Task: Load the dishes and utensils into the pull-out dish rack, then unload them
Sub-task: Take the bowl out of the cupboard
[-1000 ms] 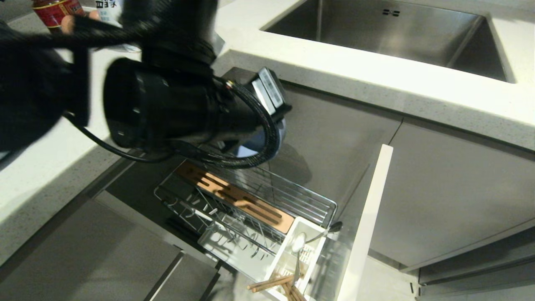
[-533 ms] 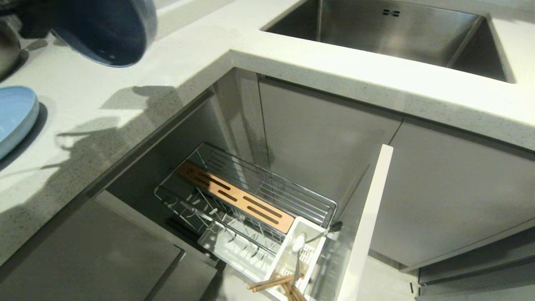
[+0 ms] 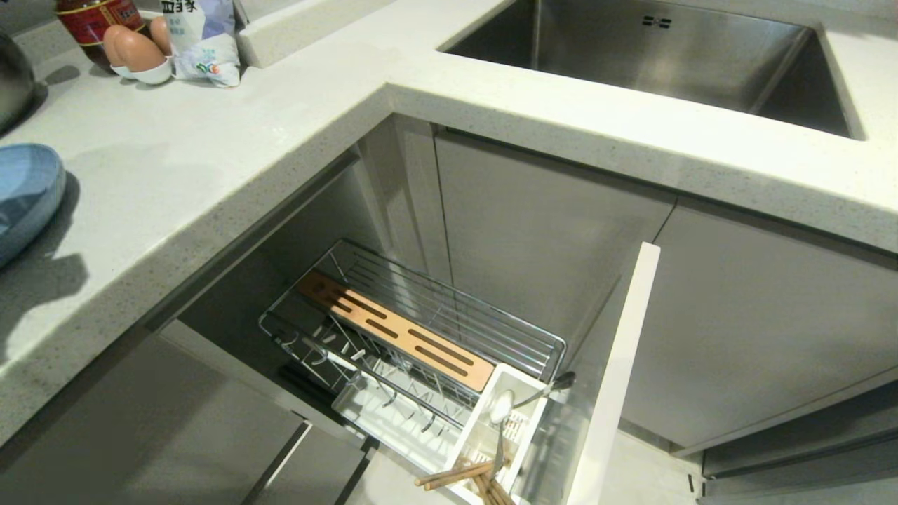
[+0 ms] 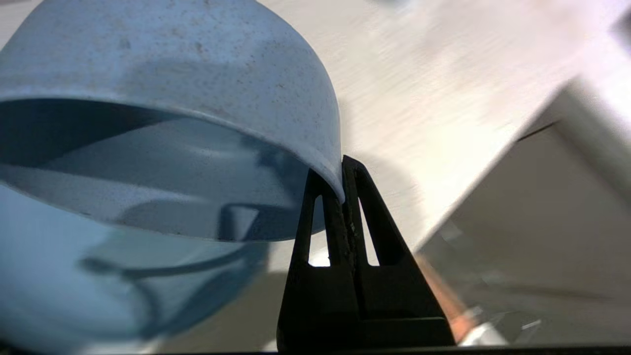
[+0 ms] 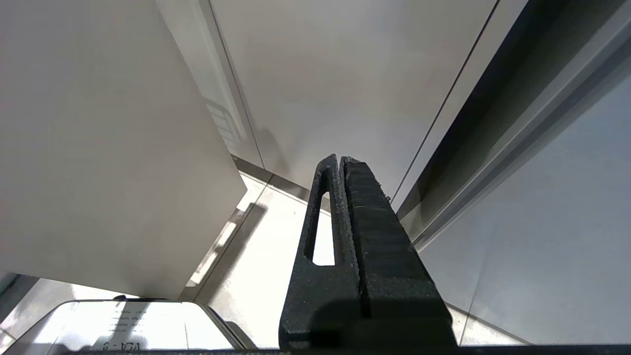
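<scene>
Left fingers (image 4: 340,197): clamped on pale blue round deep bowl (image 4: 162,123), now swung off rack to counter (image 3: 210,175), nine o'clock | unloading underway.

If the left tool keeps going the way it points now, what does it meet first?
Probably the white counter, which lies straight beyond the tips. The left tool is shut on the bowl rim, so the bowl may touch first; depth is unclear.

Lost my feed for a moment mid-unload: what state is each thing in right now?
Left claw: shut on the bowl's rim.
Bowl: held, tilted.
Divided plate: on the counter.
Pull-out dish rack: pulled out, no dishes inside.
Chopsticks: in the caddy.
Spoon: in the caddy.
Right claw: shut, empty.
</scene>
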`<state>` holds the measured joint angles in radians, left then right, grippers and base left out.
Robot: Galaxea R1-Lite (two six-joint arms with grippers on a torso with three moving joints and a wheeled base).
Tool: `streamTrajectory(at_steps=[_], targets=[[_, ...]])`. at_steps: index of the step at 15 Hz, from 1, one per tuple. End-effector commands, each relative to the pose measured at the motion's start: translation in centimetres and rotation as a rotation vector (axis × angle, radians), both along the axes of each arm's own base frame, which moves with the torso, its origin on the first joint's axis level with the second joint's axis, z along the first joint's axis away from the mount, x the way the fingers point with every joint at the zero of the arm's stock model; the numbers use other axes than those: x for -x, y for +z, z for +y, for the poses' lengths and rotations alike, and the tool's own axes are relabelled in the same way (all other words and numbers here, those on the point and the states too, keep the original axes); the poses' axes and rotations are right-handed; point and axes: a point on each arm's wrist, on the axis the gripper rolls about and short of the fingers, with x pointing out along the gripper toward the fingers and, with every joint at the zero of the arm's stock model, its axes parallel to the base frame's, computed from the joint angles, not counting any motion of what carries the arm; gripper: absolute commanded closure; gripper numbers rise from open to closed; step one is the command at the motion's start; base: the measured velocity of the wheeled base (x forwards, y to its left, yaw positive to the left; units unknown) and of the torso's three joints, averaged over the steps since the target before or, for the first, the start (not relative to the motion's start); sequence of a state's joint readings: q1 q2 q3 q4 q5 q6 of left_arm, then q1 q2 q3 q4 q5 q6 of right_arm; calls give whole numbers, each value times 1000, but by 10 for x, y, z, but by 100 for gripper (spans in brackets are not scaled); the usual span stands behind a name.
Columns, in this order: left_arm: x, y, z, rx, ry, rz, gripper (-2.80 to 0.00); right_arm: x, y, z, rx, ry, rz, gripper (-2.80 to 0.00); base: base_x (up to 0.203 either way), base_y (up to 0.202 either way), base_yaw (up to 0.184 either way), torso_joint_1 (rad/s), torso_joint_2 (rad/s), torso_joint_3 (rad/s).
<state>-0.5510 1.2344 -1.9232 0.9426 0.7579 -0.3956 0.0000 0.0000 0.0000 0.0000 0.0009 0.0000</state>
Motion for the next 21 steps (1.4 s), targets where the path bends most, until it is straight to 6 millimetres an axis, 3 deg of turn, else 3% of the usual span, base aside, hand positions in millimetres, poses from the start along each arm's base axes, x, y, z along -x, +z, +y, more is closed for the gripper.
streamTrajectory(at_steps=[1,6,15,16,21], targets=[[23,-10,19,-42,60,85,0,0,0,0,0,1,0,0,0,0,0,0,0,0],[32,-26,28,-17,46,249,0,0,0,0,0,1,0,0,0,0,0,0,0,0],[4,-40,27,-6,109,365,0,0,0,0,0,1,0,0,0,0,0,0,0,0],[2,-40,27,-3,109,365,-280,0,0,0,0,-1,0,0,0,0,0,0,0,0],[-1,-39,29,7,142,350,-280,0,0,0,0,0,0,0,0,0,0,0,0,0]])
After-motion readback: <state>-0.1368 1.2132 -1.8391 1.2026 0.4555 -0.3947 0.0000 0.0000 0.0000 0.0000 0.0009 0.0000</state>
